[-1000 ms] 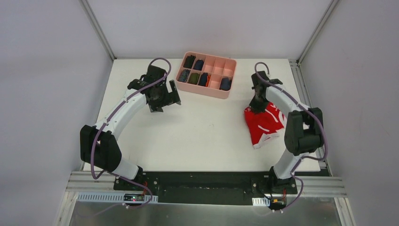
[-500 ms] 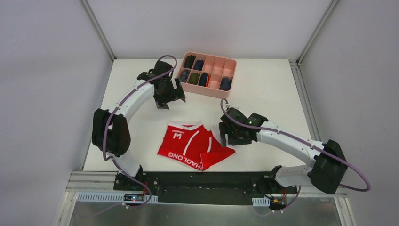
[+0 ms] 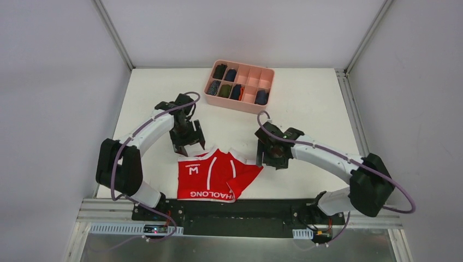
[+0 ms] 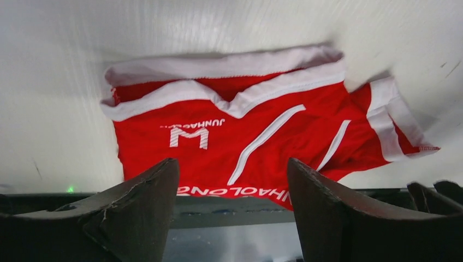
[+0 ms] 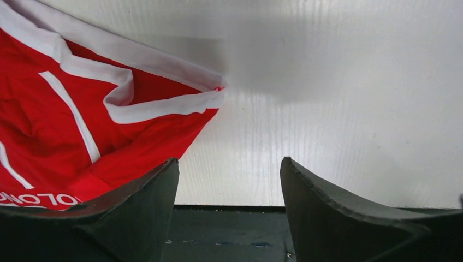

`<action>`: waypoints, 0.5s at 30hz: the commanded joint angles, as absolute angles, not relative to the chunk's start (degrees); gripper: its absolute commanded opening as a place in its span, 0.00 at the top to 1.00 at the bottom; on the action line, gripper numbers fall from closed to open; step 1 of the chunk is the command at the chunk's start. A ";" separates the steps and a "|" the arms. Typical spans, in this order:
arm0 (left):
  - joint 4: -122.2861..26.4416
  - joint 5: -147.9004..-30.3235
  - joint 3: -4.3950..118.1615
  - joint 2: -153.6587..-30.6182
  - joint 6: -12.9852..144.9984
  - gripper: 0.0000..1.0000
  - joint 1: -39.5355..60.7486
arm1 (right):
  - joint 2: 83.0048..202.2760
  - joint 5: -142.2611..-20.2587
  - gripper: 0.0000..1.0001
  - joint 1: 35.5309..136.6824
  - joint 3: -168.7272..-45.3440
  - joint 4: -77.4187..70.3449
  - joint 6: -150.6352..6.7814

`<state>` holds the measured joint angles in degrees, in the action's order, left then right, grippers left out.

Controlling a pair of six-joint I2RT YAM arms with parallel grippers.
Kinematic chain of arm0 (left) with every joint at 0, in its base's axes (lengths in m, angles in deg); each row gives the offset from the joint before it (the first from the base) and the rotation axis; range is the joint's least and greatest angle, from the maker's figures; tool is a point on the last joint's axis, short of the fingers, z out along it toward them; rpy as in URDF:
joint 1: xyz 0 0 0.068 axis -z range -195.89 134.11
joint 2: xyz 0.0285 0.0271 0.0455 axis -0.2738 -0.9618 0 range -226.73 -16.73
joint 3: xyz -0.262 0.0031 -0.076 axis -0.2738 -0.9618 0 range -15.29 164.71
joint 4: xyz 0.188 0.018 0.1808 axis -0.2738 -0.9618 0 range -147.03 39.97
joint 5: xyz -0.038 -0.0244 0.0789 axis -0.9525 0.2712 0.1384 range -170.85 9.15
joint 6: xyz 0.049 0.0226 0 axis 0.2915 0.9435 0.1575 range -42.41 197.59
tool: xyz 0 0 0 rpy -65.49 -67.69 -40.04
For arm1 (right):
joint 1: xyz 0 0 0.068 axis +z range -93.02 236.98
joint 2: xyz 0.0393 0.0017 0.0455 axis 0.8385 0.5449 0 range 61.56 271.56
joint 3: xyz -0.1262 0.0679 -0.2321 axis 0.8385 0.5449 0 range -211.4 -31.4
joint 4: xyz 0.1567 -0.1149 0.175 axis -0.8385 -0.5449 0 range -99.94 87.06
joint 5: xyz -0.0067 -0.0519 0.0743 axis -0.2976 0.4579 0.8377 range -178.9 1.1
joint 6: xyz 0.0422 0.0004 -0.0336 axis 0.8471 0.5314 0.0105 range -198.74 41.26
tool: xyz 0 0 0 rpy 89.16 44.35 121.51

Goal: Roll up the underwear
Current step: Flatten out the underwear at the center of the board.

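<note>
The red underwear (image 3: 215, 174) lies spread flat on the white table near its front edge, its lettered band toward the arms' bases. My left gripper (image 3: 187, 146) hovers open just beyond the garment's far left edge; in the left wrist view the underwear (image 4: 256, 136) fills the space ahead of the left gripper (image 4: 232, 164), with nothing between the fingers. My right gripper (image 3: 268, 158) stands open just off the garment's right corner. The right wrist view shows the underwear (image 5: 65, 136) to the left of the empty right gripper (image 5: 229, 161).
A pink compartment box (image 3: 266, 108) with several dark rolled garments sits at the back centre. The black rail (image 3: 262, 210) runs along the table's front edge, right below the garment's band.
The right gripper carried the underwear from the right side to the front middle and let it go. The left gripper came down from near the box to the garment's far edge.
</note>
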<state>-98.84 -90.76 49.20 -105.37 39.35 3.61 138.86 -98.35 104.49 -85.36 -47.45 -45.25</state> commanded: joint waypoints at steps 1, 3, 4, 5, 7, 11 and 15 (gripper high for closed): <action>-101.22 -93.91 45.50 -102.39 39.81 0.30 3.88 | 145.41 -93.07 0.29 104.49 -88.34 -43.07 -46.49; -99.90 -98.37 44.17 -104.26 42.48 0.32 3.81 | 148.61 -92.12 0.34 104.15 -89.30 -42.87 -47.46; -99.85 -99.24 43.83 -105.81 42.92 0.35 3.85 | 149.80 -91.79 0.38 103.92 -89.55 -42.73 -47.82; -99.83 -99.51 43.50 -107.48 42.70 0.37 3.87 | 150.82 -91.71 0.43 103.66 -89.66 -42.36 -48.10; -99.31 -99.15 43.13 -110.17 42.06 0.42 3.88 | 152.17 -92.06 0.56 102.85 -89.33 -41.42 -48.16; -97.90 -96.29 45.68 -114.27 42.91 0.43 3.88 | 154.15 -93.86 0.78 99.62 -88.30 -39.70 -47.17; -96.80 -95.52 53.75 -121.84 44.56 0.42 3.88 | 155.36 -97.98 1.00 93.01 -87.16 -38.66 -45.68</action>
